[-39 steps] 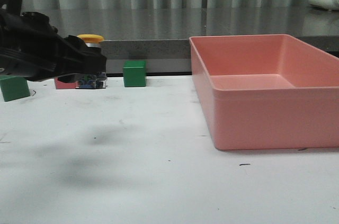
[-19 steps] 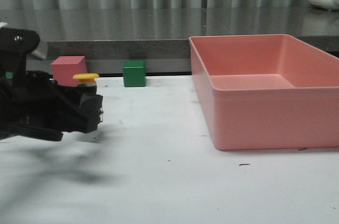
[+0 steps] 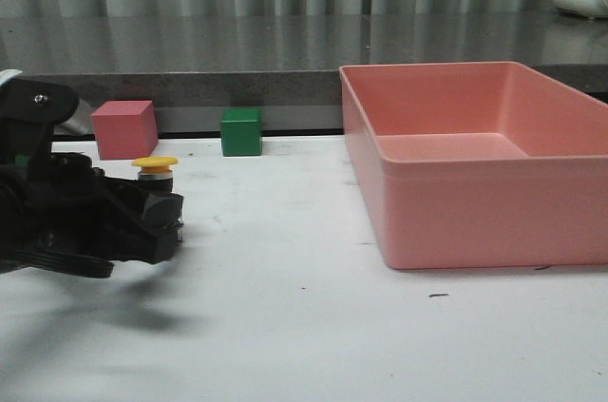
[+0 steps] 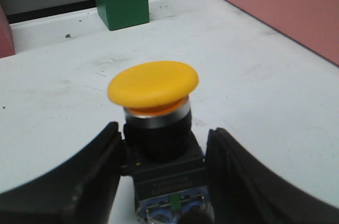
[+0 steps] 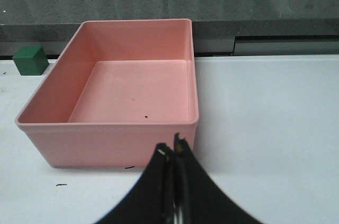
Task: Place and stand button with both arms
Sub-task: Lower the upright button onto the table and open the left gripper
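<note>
- Here, taking the pink bin (image 3: 475,174) as the landmark, the left end effector (image 3: 157,217) sat low over the white surface (image 3: 285,326), well to the left of the bin.
- Its two dark fingers (image 4: 79,181) were partly closed and pressed against the black base of the button (image 3: 155,179), one on each side, so it had hold of the button.
- The button stood upright in that grasp, yellow cap on top and silver collar beneath it; whether its base touched the surface could not be told.
- A pink cube (image 3: 124,128) stood farther back than the button, far left of the bin, near the rear edge of the surface.
- A green cube (image 3: 241,131) stood between the pink cube and the bin, also near the rear edge.
- The bin sat on the surface, its open side up.
- The right end effector (image 5: 172,155) hung just short of the bin's near wall with its fingertips pressed together, holding nothing.
</note>
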You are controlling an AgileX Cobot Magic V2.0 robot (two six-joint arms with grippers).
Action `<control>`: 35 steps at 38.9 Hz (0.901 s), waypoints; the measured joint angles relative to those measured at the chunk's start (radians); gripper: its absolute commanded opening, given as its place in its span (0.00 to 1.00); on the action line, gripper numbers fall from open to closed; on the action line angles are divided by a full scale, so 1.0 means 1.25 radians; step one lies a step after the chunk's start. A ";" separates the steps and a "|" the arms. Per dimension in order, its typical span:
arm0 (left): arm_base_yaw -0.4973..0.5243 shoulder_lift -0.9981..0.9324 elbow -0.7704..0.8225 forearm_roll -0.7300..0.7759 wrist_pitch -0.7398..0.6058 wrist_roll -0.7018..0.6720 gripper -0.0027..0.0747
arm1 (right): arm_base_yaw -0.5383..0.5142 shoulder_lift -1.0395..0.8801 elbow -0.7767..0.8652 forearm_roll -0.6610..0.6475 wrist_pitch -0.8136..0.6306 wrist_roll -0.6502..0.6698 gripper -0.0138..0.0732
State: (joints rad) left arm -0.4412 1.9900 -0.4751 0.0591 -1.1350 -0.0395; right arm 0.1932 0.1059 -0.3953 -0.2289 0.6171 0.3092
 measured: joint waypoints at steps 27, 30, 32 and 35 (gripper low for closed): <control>0.000 -0.067 0.027 0.026 -0.006 0.000 0.72 | 0.000 0.000 0.000 0.000 0.000 0.000 0.08; 0.000 -0.117 0.027 0.047 -0.003 0.000 0.71 | 0.000 0.000 0.000 0.000 0.000 0.000 0.08; -0.003 -0.170 0.029 0.056 0.005 -0.008 0.70 | 0.000 0.000 0.000 0.000 0.000 0.000 0.08; -0.007 -0.238 0.030 0.060 0.048 -0.015 0.70 | 0.000 0.000 0.000 0.000 0.000 0.000 0.08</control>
State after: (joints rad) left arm -0.4494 1.6921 -0.4370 0.1338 -1.0755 -0.0585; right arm 0.1932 0.1059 -0.3953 -0.2289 0.6171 0.3092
